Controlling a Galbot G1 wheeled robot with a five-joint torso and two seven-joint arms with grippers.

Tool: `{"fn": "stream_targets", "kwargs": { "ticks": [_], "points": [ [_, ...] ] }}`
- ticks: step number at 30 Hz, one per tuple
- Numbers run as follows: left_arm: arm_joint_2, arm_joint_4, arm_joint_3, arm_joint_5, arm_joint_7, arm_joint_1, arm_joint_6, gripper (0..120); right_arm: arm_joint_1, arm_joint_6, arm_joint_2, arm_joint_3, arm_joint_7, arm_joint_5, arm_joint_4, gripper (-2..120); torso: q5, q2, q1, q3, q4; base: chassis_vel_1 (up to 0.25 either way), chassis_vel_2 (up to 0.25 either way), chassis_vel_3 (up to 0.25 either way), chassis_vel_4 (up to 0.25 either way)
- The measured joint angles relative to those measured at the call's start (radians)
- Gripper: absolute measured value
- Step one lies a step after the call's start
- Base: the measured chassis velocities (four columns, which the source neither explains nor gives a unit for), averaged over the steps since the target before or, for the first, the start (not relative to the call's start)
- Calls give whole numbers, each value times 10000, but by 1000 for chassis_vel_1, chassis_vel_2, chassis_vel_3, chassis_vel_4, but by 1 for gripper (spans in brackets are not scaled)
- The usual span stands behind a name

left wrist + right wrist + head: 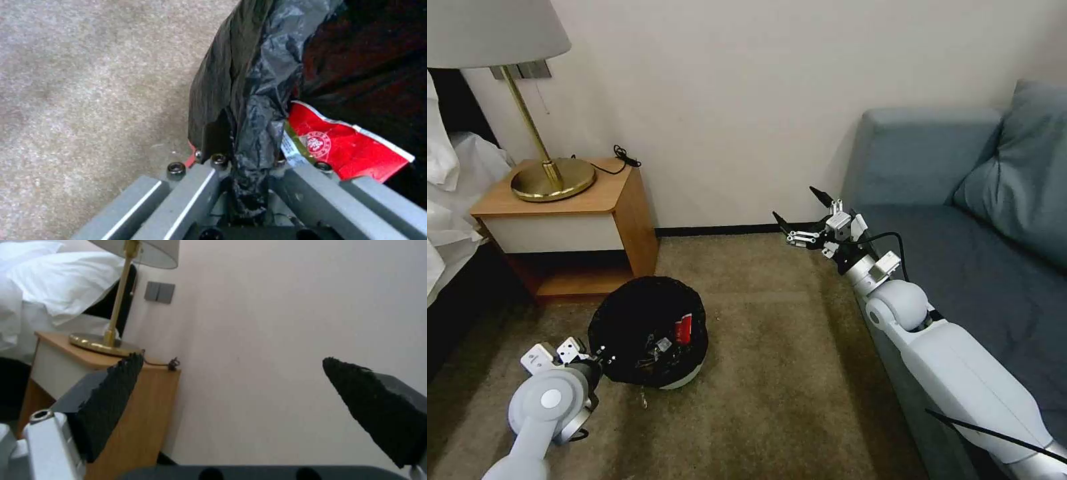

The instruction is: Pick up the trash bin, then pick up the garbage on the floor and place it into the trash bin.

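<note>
The trash bin is low on the carpet at the lower left, tilted so its black-lined mouth faces me. My left gripper is shut on its near-left rim. In the left wrist view the left gripper pinches the crinkled black bag over the rim. Of the garbage, a red wrapper lies inside the bin beside a silvery piece; the red wrapper sits across the bin from the fingers. My right gripper hangs open and empty in the air near the sofa arm, its pads wide apart.
A wooden nightstand with a brass lamp stands against the wall, behind the bin. White bedding is at the far left. A blue sofa lines the right side. Brown carpet lies open between them.
</note>
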Motion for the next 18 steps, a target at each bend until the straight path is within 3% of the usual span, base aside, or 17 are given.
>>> {"fn": "stream_targets", "kwargs": {
  "ticks": [14, 18],
  "points": [
    [-41, 550, 132, 359, 92, -84, 146, 0, -455, 205, -120, 23, -95, -145, 44, 100, -1, 0, 0, 0, 0, 0, 0, 0, 0],
    [-43, 537, 112, 356, 78, -81, 185, 11, -512, 243, -143, 11, -139, -211, 27, 100, 0, 1, 0, 0, -1, 0, 0, 0, 0]
  ]
}}
